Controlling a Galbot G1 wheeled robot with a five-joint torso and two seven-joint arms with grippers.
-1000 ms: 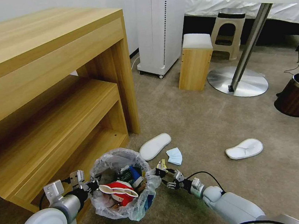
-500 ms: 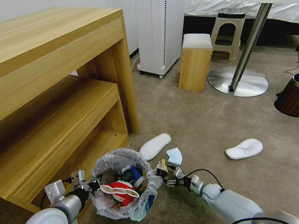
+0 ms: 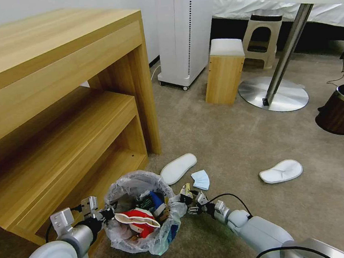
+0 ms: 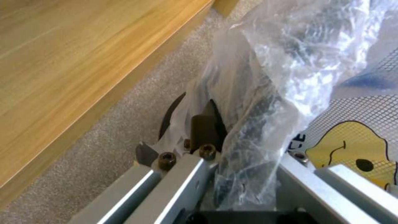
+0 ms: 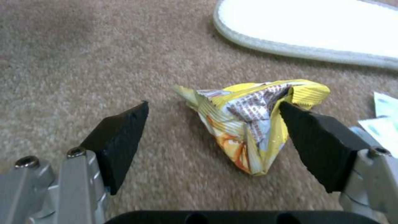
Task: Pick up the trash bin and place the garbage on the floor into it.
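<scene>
Leftward, toward the bag-lined mesh trash bin (image 3: 142,220) at lower centre, the right gripper (image 5: 213,140) has crept, jaws spread around a crumpled yellow candy wrapper (image 5: 253,119). At lower left, the left gripper (image 3: 103,213) clamps the bin's rim.

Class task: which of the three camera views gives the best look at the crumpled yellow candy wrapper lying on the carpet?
The right wrist view: the yellow wrapper lies large between the open right gripper fingers. The head view shows it small beside the trash bin. The left wrist view looks at the bin liner.

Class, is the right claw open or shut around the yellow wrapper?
Open: the right claw straddles the yellow wrapper, one finger clear of it.
</scene>
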